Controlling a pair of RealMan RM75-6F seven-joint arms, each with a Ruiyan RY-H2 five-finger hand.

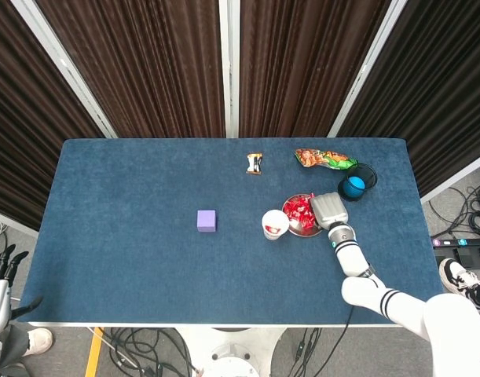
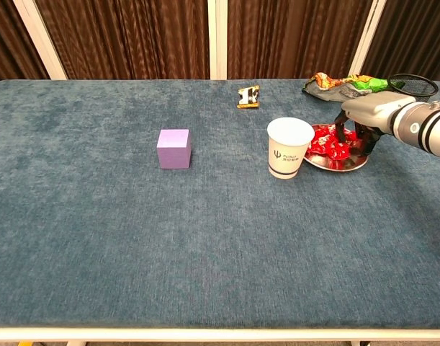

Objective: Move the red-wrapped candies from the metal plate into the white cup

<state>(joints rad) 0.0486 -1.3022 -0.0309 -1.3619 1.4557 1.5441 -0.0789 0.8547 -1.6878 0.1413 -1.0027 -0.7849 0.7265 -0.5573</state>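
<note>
Step in hand, by my read: the pick; right hand (image 2: 358, 124) is down over the metal plate (image 2: 347, 166), fingers pointing into the heap of red-wrapped candies (image 2: 329, 149); whether a candy is already pinched I cannot tell, since the fingertips are buried in red wrappers in the chest view and the head view shows only the back of the hand (image 1: 327, 210); so its state is unclear, fingers curled down but grip not confirmed.

Where things lie: plate sits on the blue surface (image 2: 205, 245) toward the robot's right; white cup (image 2: 289, 147) stands upright just beside the plate on its left, rim apparently touching or nearly touching the plate edge; the head view shows something red inside the cup (image 1: 275, 225), prob. a candy or more already in; plenty of candies left on the plate, so task looks early to mid.

Next move calls for: close firmly on one wrapper, lift clear of the heap, shift a short way left over the cup mouth, release; wrappers are slick and crinkly, so a weak pinch may drop one; cup is light, close by, easy to knock w/ the hand.

Left hand (image 1: 2, 275) hangs off the surface at the far left edge of the head view, fingers apart, holding nothing.
</note>
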